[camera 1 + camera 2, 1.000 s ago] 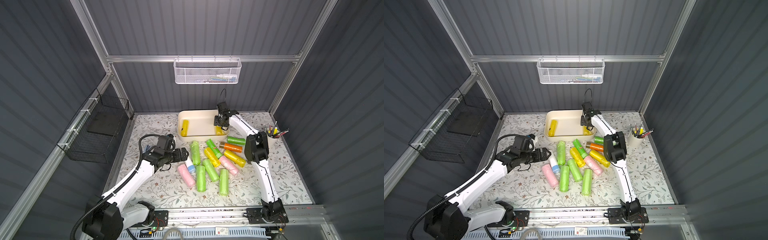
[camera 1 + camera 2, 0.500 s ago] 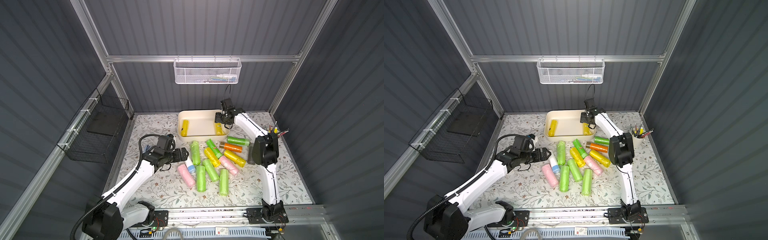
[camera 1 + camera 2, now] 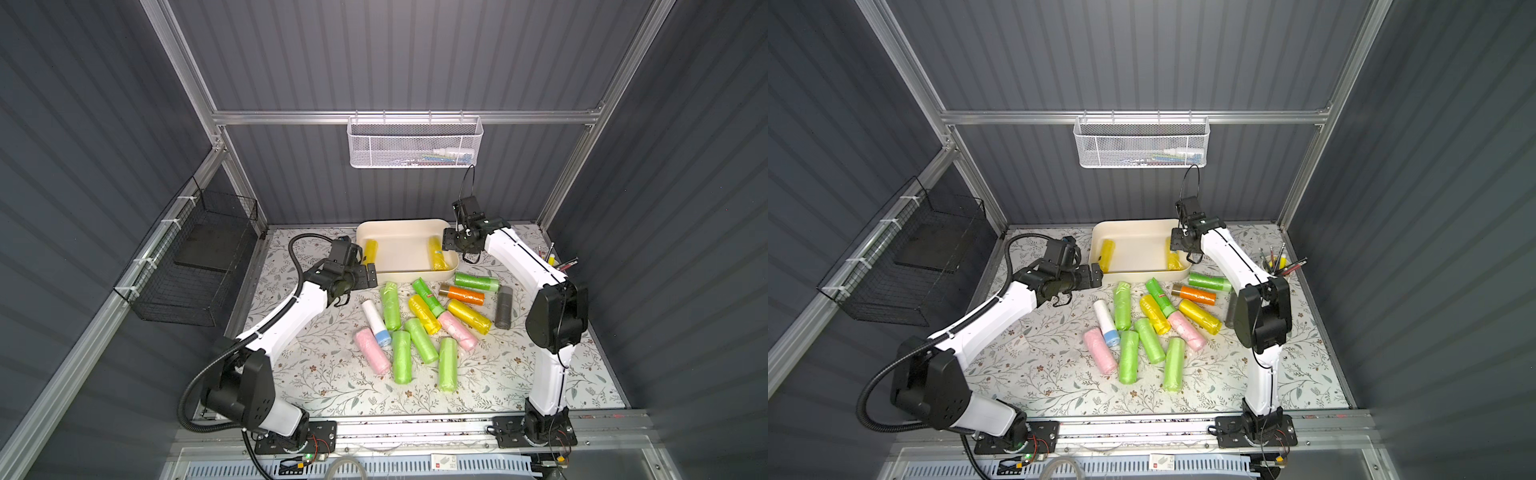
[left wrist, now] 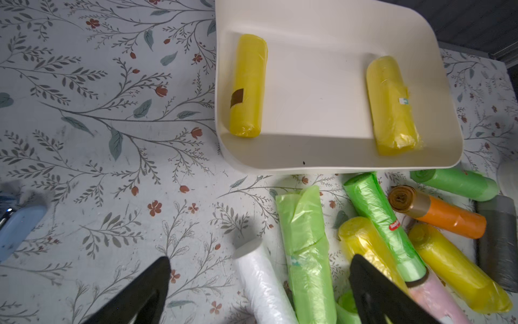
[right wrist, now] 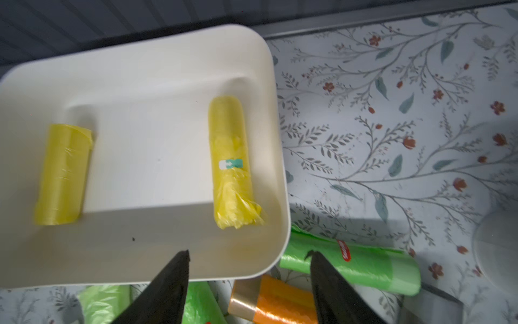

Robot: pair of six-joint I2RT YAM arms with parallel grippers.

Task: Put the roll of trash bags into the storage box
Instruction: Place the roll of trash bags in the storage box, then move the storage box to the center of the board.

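Right gripper [image 5: 249, 254] hangs open and empty over the right end of the storage box [image 5: 157, 157], yellow roll [image 5: 228, 146] lying inside, so I lift straight up, clear of the rim, before swinging away.

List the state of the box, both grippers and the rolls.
Storage box: open-topped, two rolls inside.
Left gripper: open, empty.
Right gripper: open, empty.
Brown-tagged yellow roll: lying inside storage box.
Teal-labelled yellow roll: lying inside storage box.
Orange roll: lying on table, outside storage box.
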